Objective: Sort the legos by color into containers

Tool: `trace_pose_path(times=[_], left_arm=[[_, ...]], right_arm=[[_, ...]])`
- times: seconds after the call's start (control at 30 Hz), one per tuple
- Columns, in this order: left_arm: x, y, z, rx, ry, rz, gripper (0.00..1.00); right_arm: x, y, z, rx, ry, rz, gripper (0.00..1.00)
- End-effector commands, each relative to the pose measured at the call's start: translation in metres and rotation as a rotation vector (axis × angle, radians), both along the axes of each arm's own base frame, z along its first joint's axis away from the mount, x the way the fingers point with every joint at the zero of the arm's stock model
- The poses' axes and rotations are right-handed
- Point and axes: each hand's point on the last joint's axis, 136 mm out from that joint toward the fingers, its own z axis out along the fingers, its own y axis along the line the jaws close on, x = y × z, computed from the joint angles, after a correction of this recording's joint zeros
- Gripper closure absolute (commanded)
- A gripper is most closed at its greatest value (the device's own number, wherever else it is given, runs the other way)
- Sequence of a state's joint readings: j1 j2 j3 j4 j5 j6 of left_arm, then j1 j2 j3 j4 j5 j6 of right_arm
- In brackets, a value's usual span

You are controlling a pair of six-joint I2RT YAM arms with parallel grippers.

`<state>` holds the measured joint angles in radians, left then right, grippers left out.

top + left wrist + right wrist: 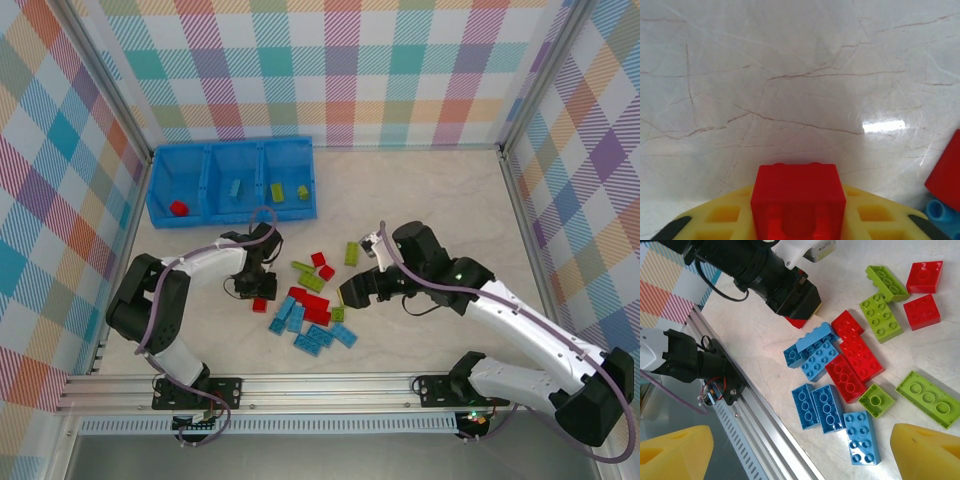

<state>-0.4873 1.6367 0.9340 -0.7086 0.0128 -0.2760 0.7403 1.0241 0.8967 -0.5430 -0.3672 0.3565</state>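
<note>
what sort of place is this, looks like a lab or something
Probably a robot lab test cell: plaid screens wall in a marble-look tabletop, and an aluminium frame rail runs along its near edge.

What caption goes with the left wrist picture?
A red brick pinched in the left jaws, marble table beyond.

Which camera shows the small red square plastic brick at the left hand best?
Left wrist: the small red square plastic brick sits large and sharp between yellow pads. Top external shows a tiny red patch; right wrist, a red corner under the left hand.
</note>
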Motion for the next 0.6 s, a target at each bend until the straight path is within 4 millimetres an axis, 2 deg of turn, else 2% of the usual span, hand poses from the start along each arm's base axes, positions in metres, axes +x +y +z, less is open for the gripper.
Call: trace_pose_path(times=[0.0,0.07,0.13,0.23,0.3,0.4,0.47,0.57], left_arm=[[0.020,-0.008,0.031,-0.063,-0.158,0.012,0.70],[0.039,-0.006,0.066,-0.080,-0.303,0.033,0.70],[0.060,0.004,0.103,-0.072,-0.442,0.076,0.70],[0.092,0.028,0.153,-0.058,-0.608,0.178,0.71],[0.110,0.047,0.177,-0.026,-0.681,0.239,0.71],[0.136,0.085,0.201,0.016,-0.751,0.358,0.72],[0.156,0.121,0.213,0.025,-0.789,0.476,0.74],[0.186,0.168,0.218,0.026,-0.830,0.609,0.78]], right_arm=[[0.004,-0.004,0.008,0.020,-0.031,-0.046,0.08],[0.008,-0.007,0.010,0.036,-0.066,-0.079,0.07],[0.011,-0.008,0.015,0.052,-0.094,-0.096,0.06],[0.016,-0.009,0.022,0.069,-0.123,-0.119,0.04],[0.018,-0.008,0.027,0.076,-0.132,-0.123,0.04],[0.019,-0.007,0.032,0.085,-0.134,-0.127,0.04],[0.019,-0.007,0.034,0.100,-0.139,-0.130,0.04],[0.017,-0.007,0.036,0.114,-0.136,-0.130,0.03]])
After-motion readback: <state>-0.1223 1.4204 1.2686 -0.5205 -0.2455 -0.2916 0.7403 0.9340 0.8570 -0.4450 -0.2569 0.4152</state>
